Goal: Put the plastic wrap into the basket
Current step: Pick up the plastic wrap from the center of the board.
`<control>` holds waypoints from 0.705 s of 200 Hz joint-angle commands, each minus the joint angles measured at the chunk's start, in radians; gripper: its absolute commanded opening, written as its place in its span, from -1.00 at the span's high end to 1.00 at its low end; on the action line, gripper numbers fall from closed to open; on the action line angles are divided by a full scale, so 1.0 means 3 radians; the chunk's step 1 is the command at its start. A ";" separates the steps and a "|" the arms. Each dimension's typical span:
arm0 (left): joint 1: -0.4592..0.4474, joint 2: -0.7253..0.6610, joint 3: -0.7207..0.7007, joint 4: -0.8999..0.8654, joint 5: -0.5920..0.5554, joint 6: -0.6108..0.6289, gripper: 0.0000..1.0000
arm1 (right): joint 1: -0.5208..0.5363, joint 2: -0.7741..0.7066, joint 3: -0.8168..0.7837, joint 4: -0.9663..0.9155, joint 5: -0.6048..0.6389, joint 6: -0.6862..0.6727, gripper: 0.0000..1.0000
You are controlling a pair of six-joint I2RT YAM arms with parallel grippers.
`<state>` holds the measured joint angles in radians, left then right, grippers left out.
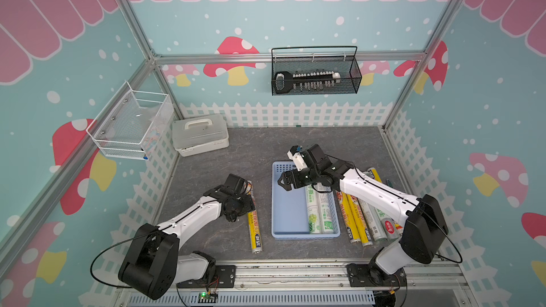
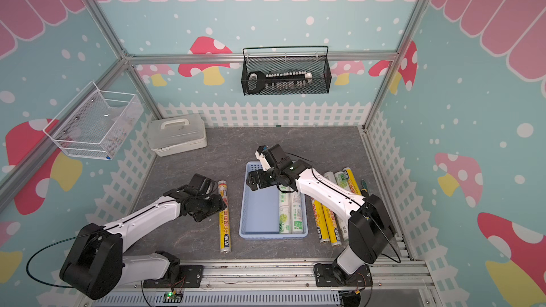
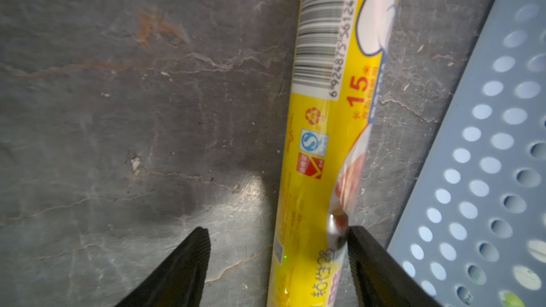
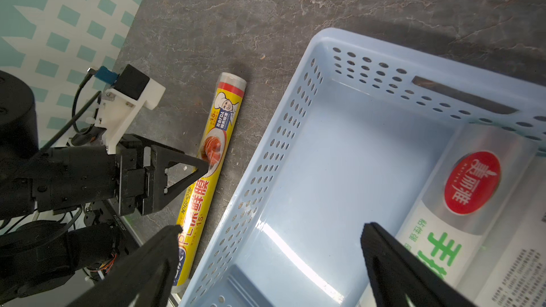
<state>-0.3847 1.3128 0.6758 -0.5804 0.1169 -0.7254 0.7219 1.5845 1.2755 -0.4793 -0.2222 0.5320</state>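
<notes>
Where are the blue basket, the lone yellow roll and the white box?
blue basket [image 1: 288,211], in a top view, bare floor
lone yellow roll [image 1: 254,231], in a top view, lower label
white box [image 1: 206,136], in a top view, lid

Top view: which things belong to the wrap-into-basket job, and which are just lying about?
Job:
- basket
- two green-label rolls inside it
- yellow roll left of it
- roll pile right of it

Lying about:
- white box at the back corner
- black mesh basket on the back wall
- white mesh basket on the side wall
</notes>
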 commanded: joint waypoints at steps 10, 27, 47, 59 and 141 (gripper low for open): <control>-0.0186 0.0175 0.0174 -0.0065 -0.0185 0.0000 -0.53 | 0.0072 0.0084 0.0092 -0.0091 -0.0112 -0.0053 -0.96; -0.0225 0.0269 0.0205 -0.0065 -0.0220 -0.0032 -0.54 | 0.0130 0.0115 0.0113 -0.0153 -0.0059 -0.0080 -0.96; -0.0246 0.0316 0.0230 -0.0057 -0.0259 -0.0077 -0.55 | 0.0234 0.0148 0.0102 -0.0160 0.0009 -0.0072 -0.96; -0.0265 0.0364 0.0255 -0.0051 -0.0286 -0.0080 -0.55 | 0.0287 0.0184 0.0100 -0.0162 0.0061 -0.0053 -0.96; -0.0303 0.0727 0.0362 -0.0153 -0.0353 -0.0058 -0.29 | 0.0362 0.0186 -0.0032 -0.0058 0.0227 0.0147 -0.96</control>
<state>-0.4721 1.4918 0.7681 -0.5972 0.0391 -0.7372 0.8265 1.6379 1.2827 -0.5011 -0.1844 0.5556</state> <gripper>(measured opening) 0.678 0.981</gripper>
